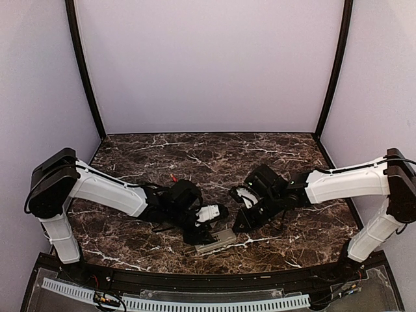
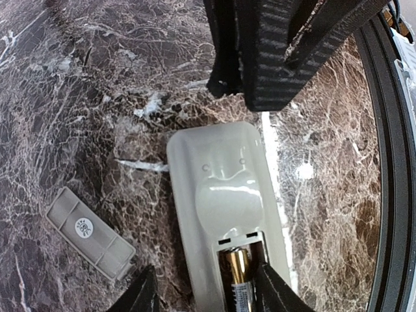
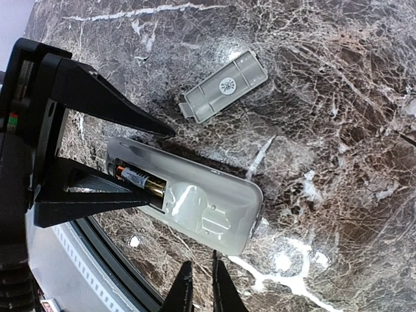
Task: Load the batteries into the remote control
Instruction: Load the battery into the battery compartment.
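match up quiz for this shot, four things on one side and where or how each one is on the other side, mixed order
Things
1. remote control
2. battery
3. grey cover
4. left gripper

States
a. lying loose on the marble beside the remote
b. open, fingers spread at the remote's compartment end
c. lying back up, compartment uncovered
d. seated in the compartment

Pairs: 1-c, 2-d, 3-a, 4-b
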